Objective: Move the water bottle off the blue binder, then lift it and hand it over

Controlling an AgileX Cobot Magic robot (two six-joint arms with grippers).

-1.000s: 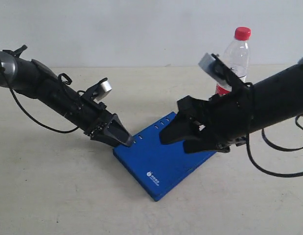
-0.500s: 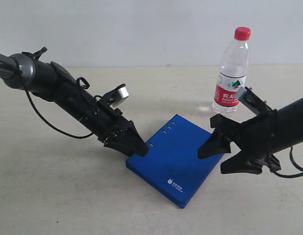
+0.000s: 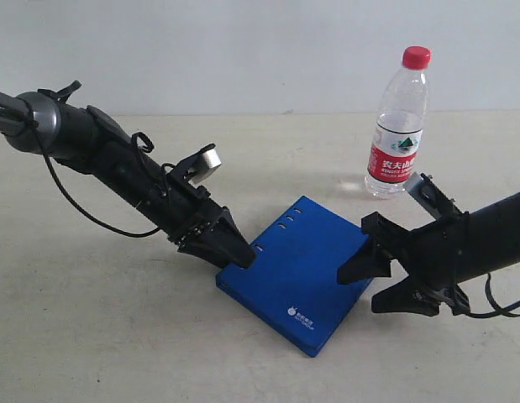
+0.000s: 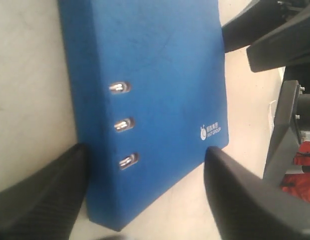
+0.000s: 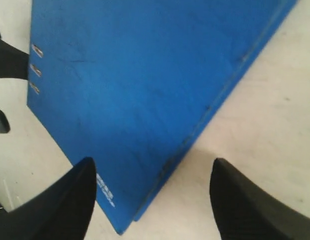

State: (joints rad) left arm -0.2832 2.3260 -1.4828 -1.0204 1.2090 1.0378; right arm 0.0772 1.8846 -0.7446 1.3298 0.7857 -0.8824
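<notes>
Left gripper [image 3: 236, 252] and right gripper [image 3: 358, 293] are seen open and empty, set at opposite edges of the blue binder [image 3: 302, 273] | binder is judged stiff, light and slick, best pinched at its edges | water bottle [image 3: 398, 126] is seen upright on the table [image 3: 117, 336] behind it

Binder [image 3: 302, 264] flat on table [image 3: 100, 336]; water bottle [image 3: 398, 134] upright off it toward two o'clock; left gripper [image 3: 240, 254] at nine, right gripper [image 3: 358, 292] at four.

The water bottle [image 3: 400, 126], upper right, is clear glossy plastic with a smooth red cap [image 3: 417, 57]. The blue binder [image 3: 302, 273] has a matt, faintly scuffed cover with bright metal rivets [image 4: 123, 124]. The tabletop [image 3: 91, 327] is pale and matt.
</notes>
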